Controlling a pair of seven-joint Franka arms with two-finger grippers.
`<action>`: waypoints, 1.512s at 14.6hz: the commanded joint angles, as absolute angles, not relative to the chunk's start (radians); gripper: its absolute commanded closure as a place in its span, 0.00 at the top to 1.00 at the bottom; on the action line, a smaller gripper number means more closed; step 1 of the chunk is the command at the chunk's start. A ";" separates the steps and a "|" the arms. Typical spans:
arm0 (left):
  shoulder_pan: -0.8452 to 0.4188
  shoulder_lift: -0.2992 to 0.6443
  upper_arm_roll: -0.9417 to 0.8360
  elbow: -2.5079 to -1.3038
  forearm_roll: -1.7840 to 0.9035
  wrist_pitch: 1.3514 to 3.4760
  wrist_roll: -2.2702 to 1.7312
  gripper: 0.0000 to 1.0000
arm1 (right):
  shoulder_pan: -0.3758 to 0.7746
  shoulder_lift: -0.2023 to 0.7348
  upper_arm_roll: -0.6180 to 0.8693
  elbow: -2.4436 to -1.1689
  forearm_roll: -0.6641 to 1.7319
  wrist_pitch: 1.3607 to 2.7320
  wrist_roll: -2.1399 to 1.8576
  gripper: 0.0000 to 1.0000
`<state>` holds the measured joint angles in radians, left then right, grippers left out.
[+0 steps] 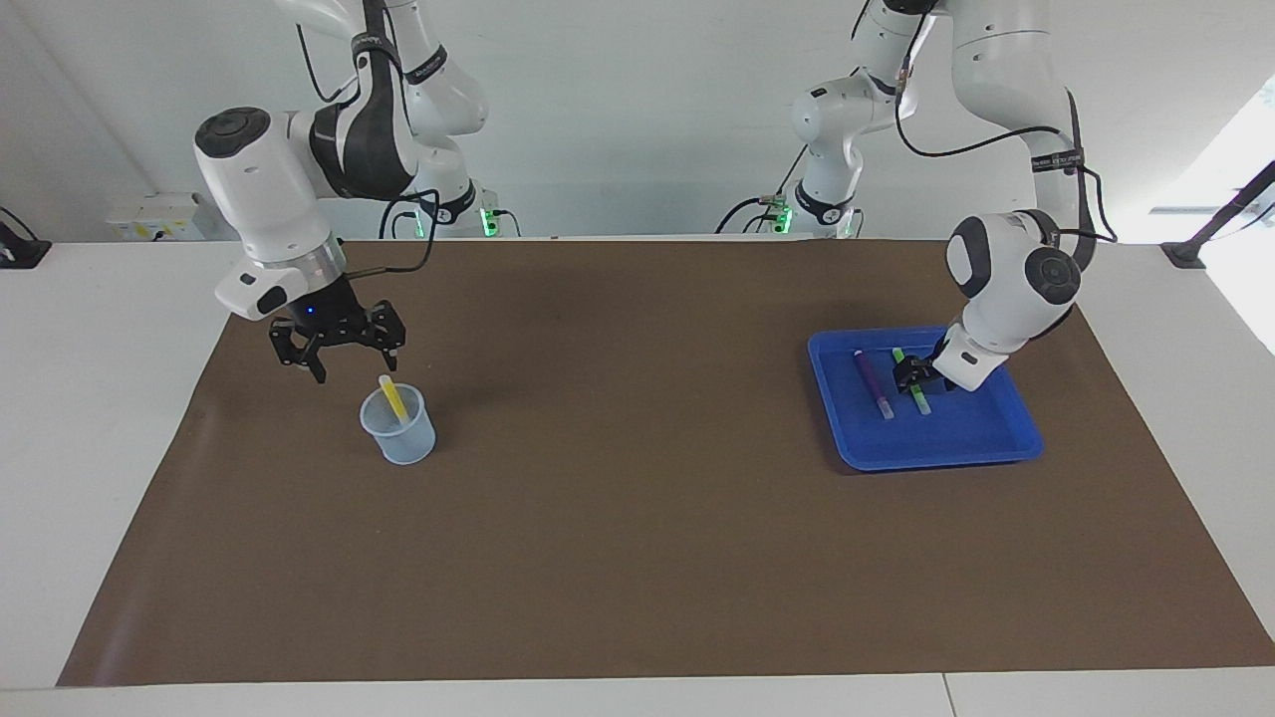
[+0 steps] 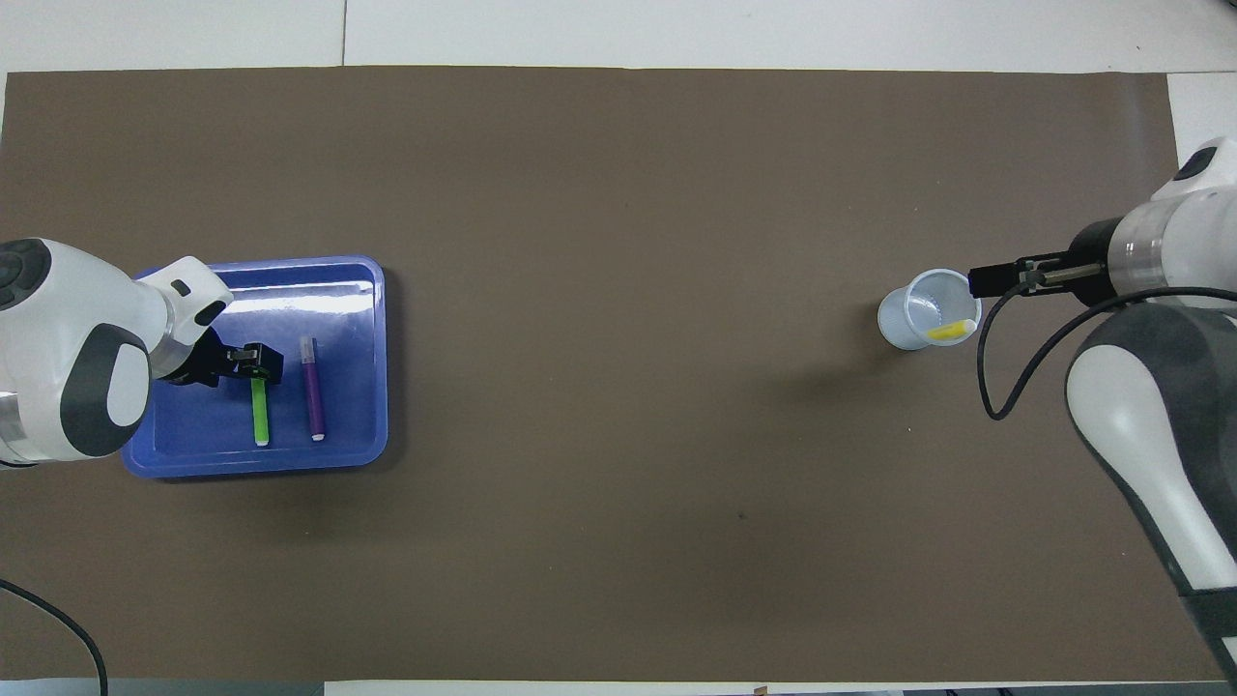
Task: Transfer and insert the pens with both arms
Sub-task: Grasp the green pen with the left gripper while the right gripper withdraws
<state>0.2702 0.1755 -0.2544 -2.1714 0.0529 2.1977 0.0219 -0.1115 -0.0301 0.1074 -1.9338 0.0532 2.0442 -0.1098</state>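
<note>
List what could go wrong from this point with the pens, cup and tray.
1. The left gripper is down on the green pen, which lies close beside the purple pen in the blue tray; closing or lifting may nudge the purple one.
2. The grip lands near one end of the green pen, so it may tilt or slip when lifted.
3. The yellow pen leans in the light cup; the open right gripper is rising well above it and could tip it only if it came back down.
</note>
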 commanded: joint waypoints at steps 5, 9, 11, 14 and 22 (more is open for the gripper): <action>0.278 0.173 -0.256 -2.195 0.069 2.227 0.021 0.49 | -0.114 0.017 0.117 -1.665 -0.009 1.752 0.006 1.00; 0.279 0.173 -0.256 -2.198 0.069 2.229 0.021 0.22 | -0.072 0.034 0.117 -1.582 -0.031 1.649 0.060 1.00; 0.279 0.172 -0.256 -2.200 0.068 2.229 0.020 0.00 | -0.048 0.037 0.117 -1.580 -0.031 1.644 0.096 1.00; 0.281 0.172 -0.256 -2.198 0.067 2.227 0.020 0.00 | -0.026 0.037 0.117 -1.578 -0.031 1.643 0.126 1.00; 0.295 0.181 -0.258 -2.044 0.040 2.025 0.006 0.00 | -0.028 0.038 0.118 -1.537 -0.020 1.585 0.126 1.00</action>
